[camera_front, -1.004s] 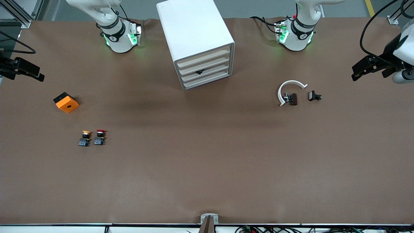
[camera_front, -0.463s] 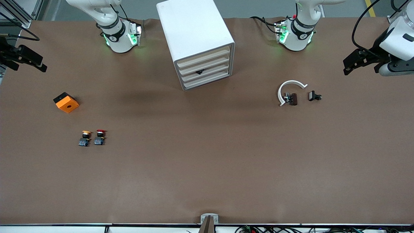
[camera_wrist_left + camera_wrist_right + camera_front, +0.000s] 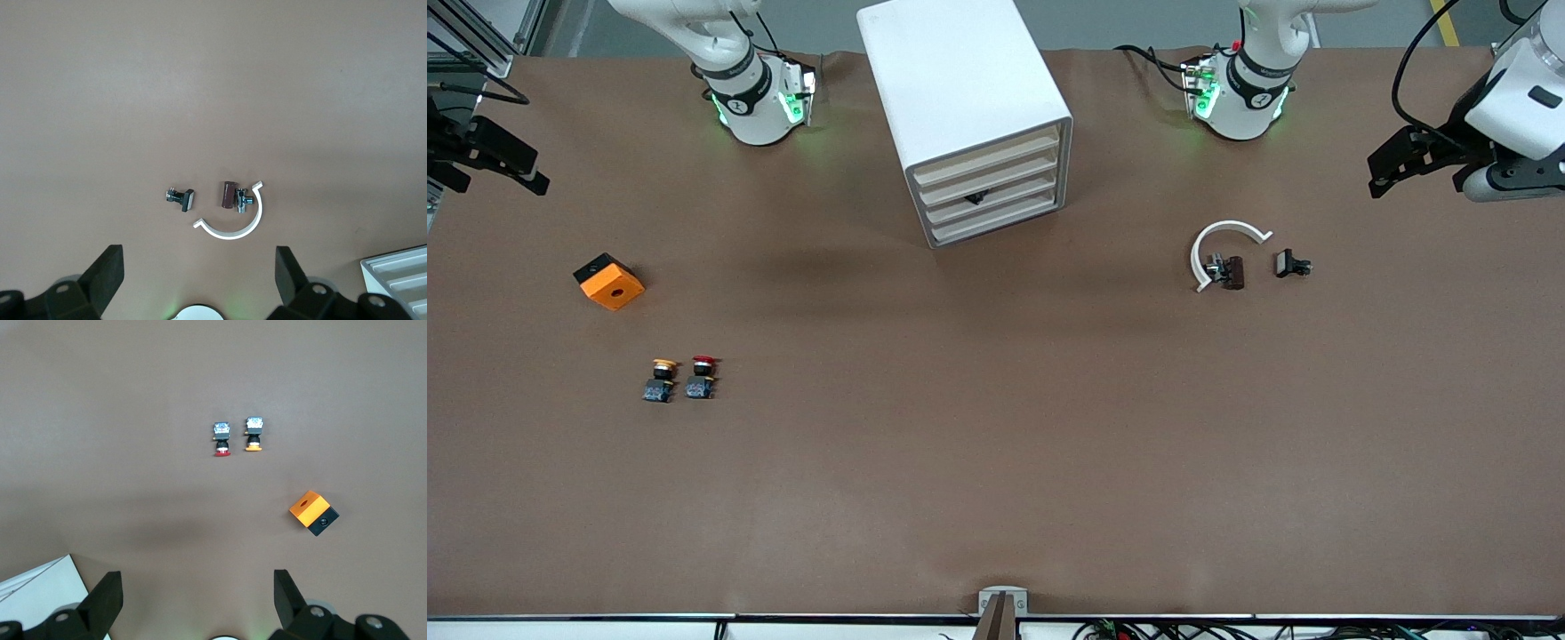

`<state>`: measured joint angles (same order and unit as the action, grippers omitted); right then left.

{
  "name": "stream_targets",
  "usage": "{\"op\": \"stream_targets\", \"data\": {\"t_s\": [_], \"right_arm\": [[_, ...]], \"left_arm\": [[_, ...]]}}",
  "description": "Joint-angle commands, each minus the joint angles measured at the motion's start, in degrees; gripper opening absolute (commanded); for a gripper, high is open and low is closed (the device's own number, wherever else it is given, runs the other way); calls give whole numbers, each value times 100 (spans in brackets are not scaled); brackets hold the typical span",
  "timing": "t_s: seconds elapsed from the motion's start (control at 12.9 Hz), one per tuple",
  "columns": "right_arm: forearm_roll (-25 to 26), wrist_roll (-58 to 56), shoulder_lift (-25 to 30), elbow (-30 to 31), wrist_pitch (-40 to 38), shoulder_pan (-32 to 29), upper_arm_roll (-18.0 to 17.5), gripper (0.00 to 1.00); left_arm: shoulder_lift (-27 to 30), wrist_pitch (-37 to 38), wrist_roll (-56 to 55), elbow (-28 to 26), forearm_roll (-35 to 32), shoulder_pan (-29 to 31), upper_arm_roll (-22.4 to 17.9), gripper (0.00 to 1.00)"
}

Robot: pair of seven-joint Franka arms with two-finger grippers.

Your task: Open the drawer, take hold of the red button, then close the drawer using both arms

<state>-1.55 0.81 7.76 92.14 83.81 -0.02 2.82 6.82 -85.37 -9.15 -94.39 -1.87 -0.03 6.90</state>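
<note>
I am holding my left pincer (image 3: 1392, 169) and right pincer (image 3: 511, 169) wide open and empty, well apart from the cabinet (image 3: 969, 116); reaching in, I risk catching a plain front instead of the tabbed drawer (image 3: 989, 198), or taking the yellow-capped button (image 3: 662, 380) beside the red-capped button (image 3: 702, 377).

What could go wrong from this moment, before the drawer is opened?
1. The red button stands right beside the yellow-capped button; the right end effector, open at the table's edge, may catch the wrong one.
2. The drawer offers only a small black tab, so the open left end effector may slip off.
</note>
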Motion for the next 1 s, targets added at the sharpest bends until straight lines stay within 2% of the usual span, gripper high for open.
{"op": "stream_targets", "data": {"t_s": [0.0, 0.23, 0.39, 0.93], "right_arm": [[-3, -108, 86, -3, -102, -85, -36, 100], [-3, -108, 86, -3, -128, -120, -36, 100], [-29, -125, 86, -3, -137, -270, -71, 100], [6, -134, 95, -3, -164, -121, -19, 100]], "left_arm": [[48, -6, 62, -28, 90, 56, 13, 100], [-198, 29, 106, 288, 125, 56, 13, 100], [-207, 29, 106, 333, 134, 47, 13, 100], [-216, 117, 89, 403, 160, 65, -31, 100]]}}
